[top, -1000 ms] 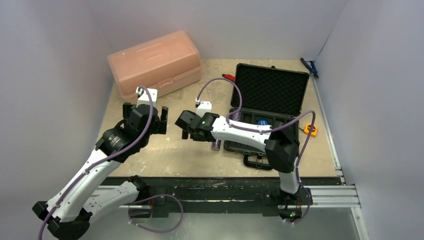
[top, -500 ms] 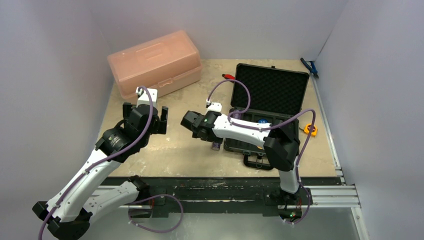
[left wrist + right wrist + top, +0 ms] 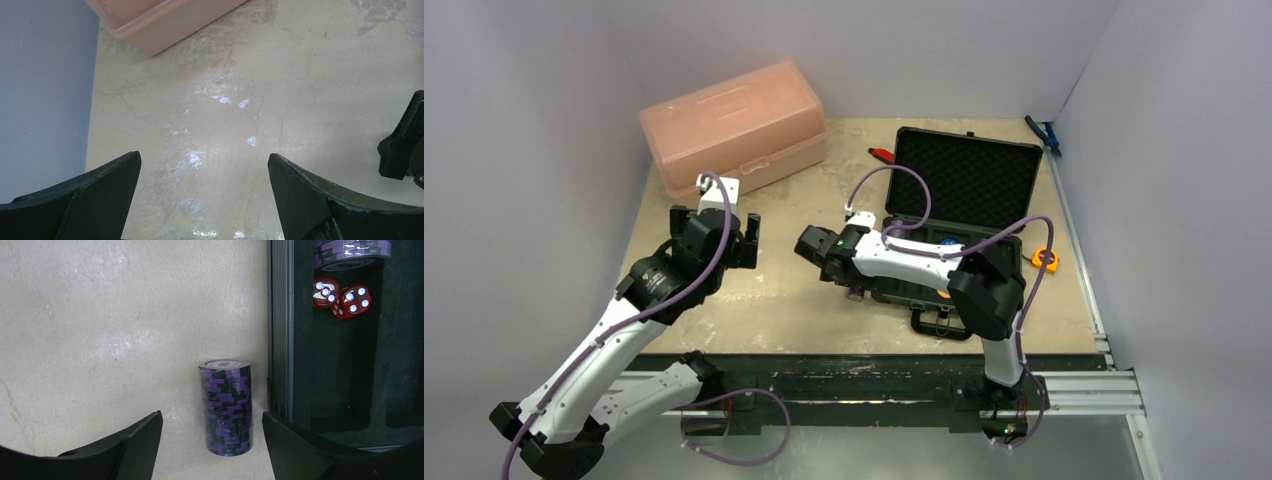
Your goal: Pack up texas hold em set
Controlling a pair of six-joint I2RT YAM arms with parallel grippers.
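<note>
1. Found one purple chip stack (image 3: 226, 407) lying on its side on the table (image 3: 100, 315), toward its near edge and just beside the left wall of the black briefcase (image 3: 279, 315); not yet packed.
2. Found the right claw (image 3: 211, 413) released, one finger on either side of that stack with a gap showing on both sides; gripped nothing.
3. Found the left claw (image 3: 205, 156) spread wide above bare table nearer the left edge, grasping nothing.
4. Saw two red dice (image 3: 342, 297) already in the briefcase's foam tray, with a second purple chip stack (image 3: 350, 252) just beyond them.
5. Could not make out the orange disc; the right arm hid part of the tray.
6. Saw the lid (image 3: 969, 180) standing open toward the far edge. Judged the job well along, with the outside stack left to go into the tray and the lid left to shut.
7. Noted a pink box (image 3: 734, 125) at the far left corner, no part of the set.
</note>
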